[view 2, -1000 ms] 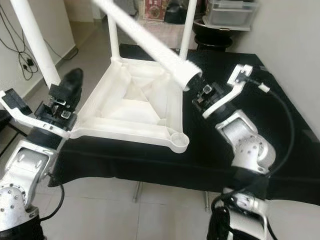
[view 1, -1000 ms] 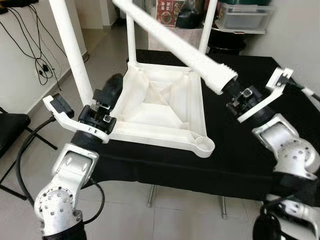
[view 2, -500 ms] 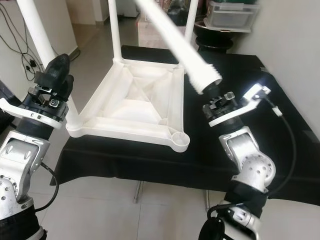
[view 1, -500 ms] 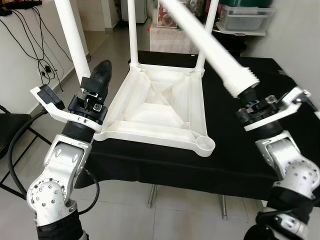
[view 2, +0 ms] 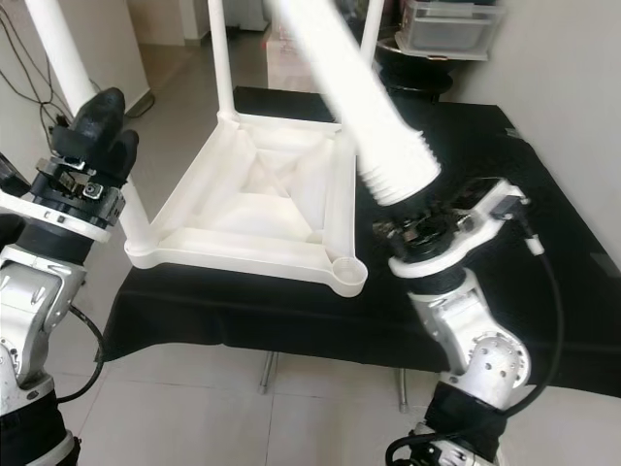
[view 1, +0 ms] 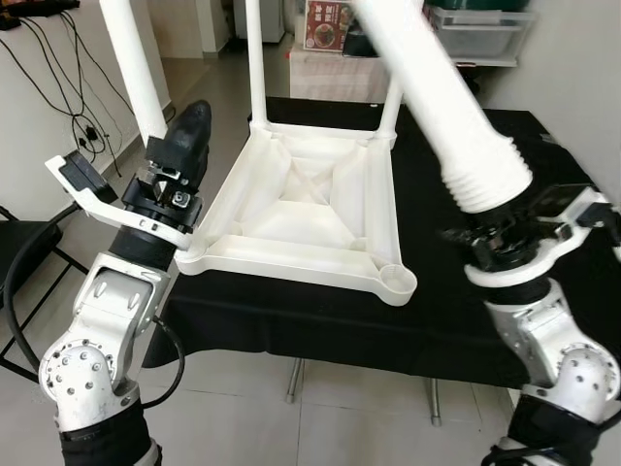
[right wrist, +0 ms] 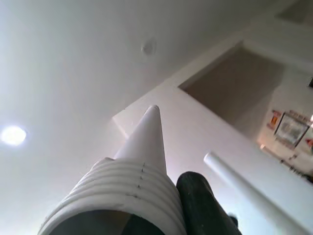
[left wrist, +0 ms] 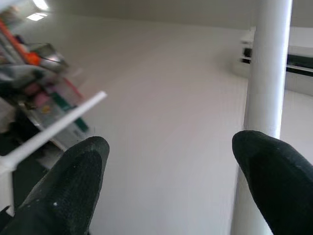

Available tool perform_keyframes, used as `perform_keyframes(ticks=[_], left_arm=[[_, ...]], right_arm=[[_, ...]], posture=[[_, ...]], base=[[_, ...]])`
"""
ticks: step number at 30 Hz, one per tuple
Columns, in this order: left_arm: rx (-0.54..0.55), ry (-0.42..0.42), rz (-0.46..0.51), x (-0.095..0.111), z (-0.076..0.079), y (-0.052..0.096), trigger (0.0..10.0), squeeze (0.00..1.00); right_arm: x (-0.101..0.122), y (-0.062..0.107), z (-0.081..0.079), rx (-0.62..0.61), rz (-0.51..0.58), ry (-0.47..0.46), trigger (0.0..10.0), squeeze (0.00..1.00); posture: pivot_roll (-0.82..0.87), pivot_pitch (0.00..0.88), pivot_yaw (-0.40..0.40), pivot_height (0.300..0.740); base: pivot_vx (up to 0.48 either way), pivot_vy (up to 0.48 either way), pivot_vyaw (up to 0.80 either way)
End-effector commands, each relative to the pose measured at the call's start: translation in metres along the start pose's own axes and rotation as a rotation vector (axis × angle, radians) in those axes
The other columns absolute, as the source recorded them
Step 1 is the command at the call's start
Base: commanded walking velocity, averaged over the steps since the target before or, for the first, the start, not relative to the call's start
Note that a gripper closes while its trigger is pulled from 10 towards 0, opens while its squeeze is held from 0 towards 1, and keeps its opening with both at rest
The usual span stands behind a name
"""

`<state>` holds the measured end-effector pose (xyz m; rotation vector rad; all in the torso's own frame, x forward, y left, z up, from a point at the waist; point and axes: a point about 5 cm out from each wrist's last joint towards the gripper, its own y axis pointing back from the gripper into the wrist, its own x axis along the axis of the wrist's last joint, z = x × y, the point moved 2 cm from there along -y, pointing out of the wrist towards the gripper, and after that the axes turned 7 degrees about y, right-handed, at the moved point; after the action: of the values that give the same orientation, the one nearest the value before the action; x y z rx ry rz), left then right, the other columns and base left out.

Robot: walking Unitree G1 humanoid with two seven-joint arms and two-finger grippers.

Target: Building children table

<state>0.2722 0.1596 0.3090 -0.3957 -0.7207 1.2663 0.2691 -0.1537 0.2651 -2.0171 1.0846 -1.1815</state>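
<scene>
Tabletop (view 1: 310, 209) of white moulded plastic lies upside down on the black table (view 1: 543, 320), its ribbed underside up. In the left eye view three legs stand in its corner sockets; the open socket (view 1: 394, 279) sits at the near right corner, at 5 o'clock from the tabletop centre. The right gripper (view 1: 505, 233) holds the loose leg (view 1: 441, 107) at its threaded end, thread down, shaft rising toward 11 o'clock. The left gripper (view 1: 175, 165) stands by the near left leg (view 1: 131, 68), at 9 o'clock from the tabletop.

In the right eye view the thread hangs above and just beside the open socket, apart from it.

In the left wrist view the left gripper's fingers (left wrist: 73, 186) are spread wide, the near left leg standing behind one of them, clear of it.

In the right wrist view one finger (right wrist: 203, 210) presses the ribbed thread.

Judgement: the parts appear hollow, light, stiff and smooth, so a grip near the thread gives control, while the long shaft may lever and slip.
</scene>
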Motion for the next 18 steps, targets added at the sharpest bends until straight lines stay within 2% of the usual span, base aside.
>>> perform_keyframes(ticks=[1,3,6,8,14,18], left_arm=[[-0.11,0.014,-0.061,-0.007,0.019,-0.002,10.0,0.0],[-0.19,0.023,-0.111,-0.014,0.032,-0.003,10.0,0.0],[-0.19,0.023,-0.111,-0.014,0.032,-0.003,10.0,0.0],[-0.278,0.013,-0.179,-0.021,0.047,-0.003,10.0,0.0],[-0.286,-0.01,-0.17,-0.018,0.051,-0.004,10.0,0.0],[-0.284,-0.022,-0.143,-0.013,0.051,-0.006,10.0,0.0]], right_arm=[[-0.007,0.0,-0.007,0.059,-0.019,-0.034,10.0,0.0],[-0.016,0.0,-0.006,0.06,-0.055,-0.053,10.0,0.0],[-0.016,0.0,-0.006,0.06,-0.055,-0.053,10.0,0.0],[-0.025,-0.001,-0.007,0.07,-0.097,-0.065,10.0,0.0],[-0.028,-0.002,-0.014,0.111,-0.132,-0.072,10.0,0.0],[-0.04,0.001,-0.018,0.128,-0.239,-0.057,10.0,0.0]], posture=[[0.01,0.059,-0.017,0.74],[0.01,0.058,-0.016,0.74],[0.01,0.058,-0.016,0.74],[0.02,0.056,-0.018,0.74],[0.02,0.056,-0.018,0.74],[0.02,0.054,-0.017,0.74]], base=[[0.0,0.0,0.0],[0.0,0.0,0.0],[0.0,0.0,0.0],[0.0,0.0,0.0],[0.0,0.0,0.0],[0.0,0.0,0.0]])
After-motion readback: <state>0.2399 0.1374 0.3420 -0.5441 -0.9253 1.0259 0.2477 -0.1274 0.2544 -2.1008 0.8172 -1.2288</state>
